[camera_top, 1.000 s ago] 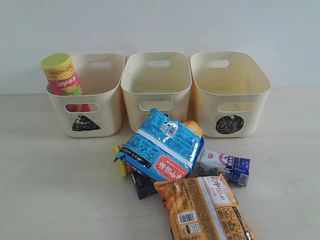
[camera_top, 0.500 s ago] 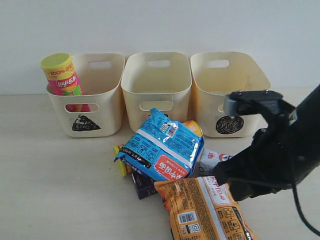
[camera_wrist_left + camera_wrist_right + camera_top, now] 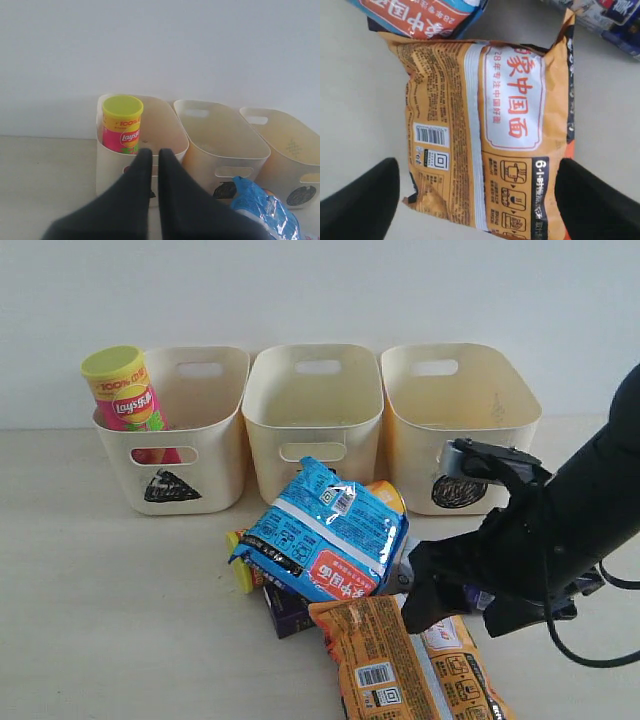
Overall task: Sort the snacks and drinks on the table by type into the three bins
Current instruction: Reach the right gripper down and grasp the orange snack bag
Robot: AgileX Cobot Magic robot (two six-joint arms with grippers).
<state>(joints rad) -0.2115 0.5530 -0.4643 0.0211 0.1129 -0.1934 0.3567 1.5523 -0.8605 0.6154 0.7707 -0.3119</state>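
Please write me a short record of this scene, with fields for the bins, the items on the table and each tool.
bins: triangle bin holds a Lay's tube; middle bin and circle bin show no item inside
pile on table: blue packet on top; orange packet nearer the exterior camera; purple box partly under the blue packet
right tool: open, over the orange packet, one finger at each side, not gripping
left tool: shut, empty, facing the bins
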